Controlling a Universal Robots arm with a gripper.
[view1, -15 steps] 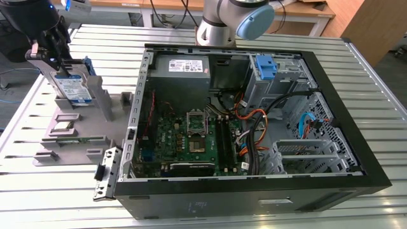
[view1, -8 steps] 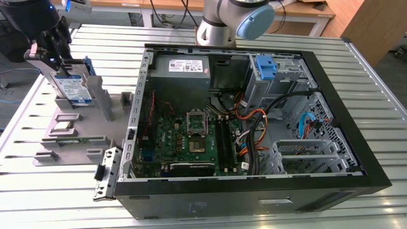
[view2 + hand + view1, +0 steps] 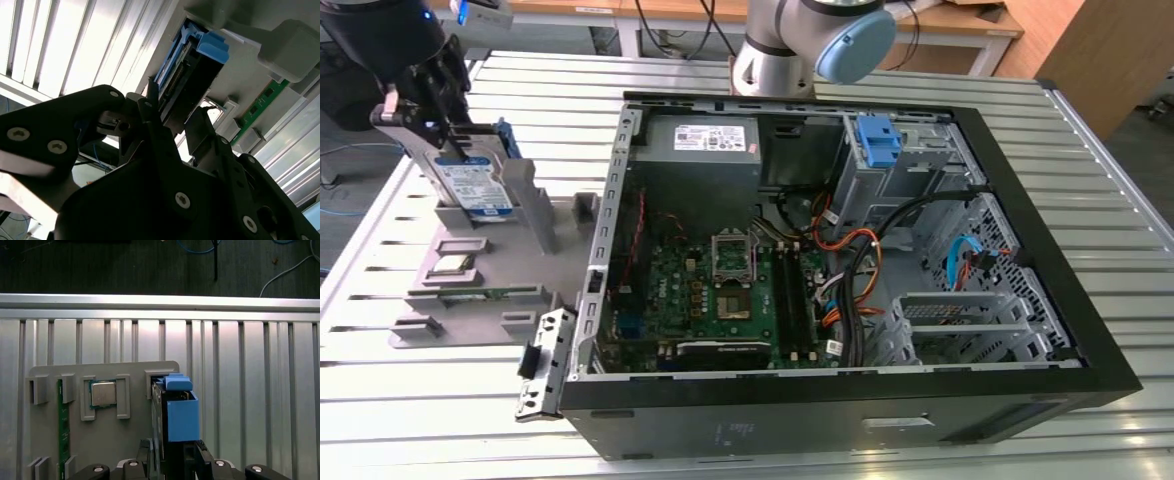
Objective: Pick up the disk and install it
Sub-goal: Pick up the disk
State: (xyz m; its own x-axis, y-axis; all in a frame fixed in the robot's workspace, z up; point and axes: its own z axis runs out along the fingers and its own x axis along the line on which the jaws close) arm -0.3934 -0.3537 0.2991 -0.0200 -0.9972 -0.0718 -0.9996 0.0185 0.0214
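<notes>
1. The black robot gripper (image 3: 430,130) straddles the top of the disk (image 3: 470,185), a flat silver drive in a blue plastic carrier. The disk stands upright in the grey slotted holder (image 3: 520,255) at the exterior view's left, beside the open black computer case (image 3: 854,425).
2. Pickup is in hand; whether the claw is clamped or open cannot be told.
3. Lifting calls for a straight pull clear of the slot.

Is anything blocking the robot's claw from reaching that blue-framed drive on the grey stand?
Nothing visible does. The gripper sits right at the top of the disk, which stands upright in the grey holder beside the open computer case.
</notes>
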